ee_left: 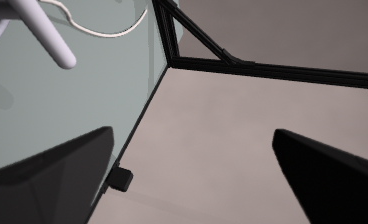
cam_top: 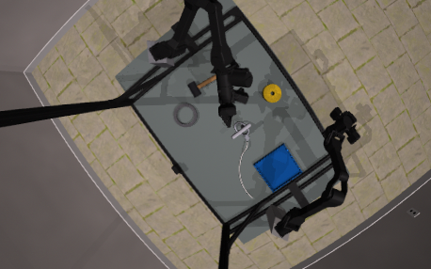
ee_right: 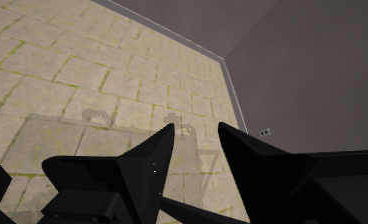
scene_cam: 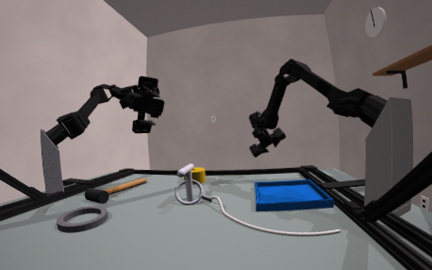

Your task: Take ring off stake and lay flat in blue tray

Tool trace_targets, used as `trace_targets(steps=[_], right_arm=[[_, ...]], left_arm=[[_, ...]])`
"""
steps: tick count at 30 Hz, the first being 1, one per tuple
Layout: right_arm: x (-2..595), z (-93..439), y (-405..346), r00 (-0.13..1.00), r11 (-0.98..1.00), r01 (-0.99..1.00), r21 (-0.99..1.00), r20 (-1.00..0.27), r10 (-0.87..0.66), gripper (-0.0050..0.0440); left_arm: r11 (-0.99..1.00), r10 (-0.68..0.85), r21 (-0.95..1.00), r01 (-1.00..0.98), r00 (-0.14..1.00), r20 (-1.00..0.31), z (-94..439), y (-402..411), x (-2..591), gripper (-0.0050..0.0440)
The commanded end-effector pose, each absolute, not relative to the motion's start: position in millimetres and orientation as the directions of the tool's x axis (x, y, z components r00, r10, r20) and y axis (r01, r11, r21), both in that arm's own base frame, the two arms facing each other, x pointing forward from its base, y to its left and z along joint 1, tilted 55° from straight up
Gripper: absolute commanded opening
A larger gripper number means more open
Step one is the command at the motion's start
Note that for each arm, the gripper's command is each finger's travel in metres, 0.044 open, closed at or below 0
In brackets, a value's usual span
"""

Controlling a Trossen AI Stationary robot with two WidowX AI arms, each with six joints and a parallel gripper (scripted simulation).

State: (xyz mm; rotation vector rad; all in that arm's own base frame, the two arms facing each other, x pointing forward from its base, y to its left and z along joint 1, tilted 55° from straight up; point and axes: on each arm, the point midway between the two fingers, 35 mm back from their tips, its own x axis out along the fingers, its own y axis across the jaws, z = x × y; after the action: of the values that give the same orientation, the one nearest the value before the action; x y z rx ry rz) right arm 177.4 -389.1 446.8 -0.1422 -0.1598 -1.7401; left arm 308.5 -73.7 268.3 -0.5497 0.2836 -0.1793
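Tray [cam_top: 278,167] [scene_cam: 293,194]—solid blue; hammer handle [cam_top: 206,83] [scene_cam: 126,186]—orange-brown.

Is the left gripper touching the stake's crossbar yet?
Apart. The exterior view shows the left gripper hanging well above and to one side of the stake's crossbar.
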Motion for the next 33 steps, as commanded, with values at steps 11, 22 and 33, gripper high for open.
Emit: trace_targets(steps=[11,22,33], right_arm=[[350.7,343.5,-268.7,0.29,0.278,0.929,-0.243,0.015,-0.957,0.02],[420.7,251.0,-105.2,0.621,0.601,0.649,-0.466,-0.132,-0.773,0.02],[420.1,201.3,2.8,0.771,0.706,0.393,-0.589,-0.207,-0.602,0.02]], left_arm=[[0.954,-0.136,-0.298,0.03,0.93,-0.341,297.1,-36.4,269.2,0.04],[0.994,-0.05,-0.105,0.002,0.885,-0.462,306.1,-11.4,210.2,0.04],[1.0,0.0,0.0,0.0,0.85,-0.526,307.3,0.0,169.9,0.04]])
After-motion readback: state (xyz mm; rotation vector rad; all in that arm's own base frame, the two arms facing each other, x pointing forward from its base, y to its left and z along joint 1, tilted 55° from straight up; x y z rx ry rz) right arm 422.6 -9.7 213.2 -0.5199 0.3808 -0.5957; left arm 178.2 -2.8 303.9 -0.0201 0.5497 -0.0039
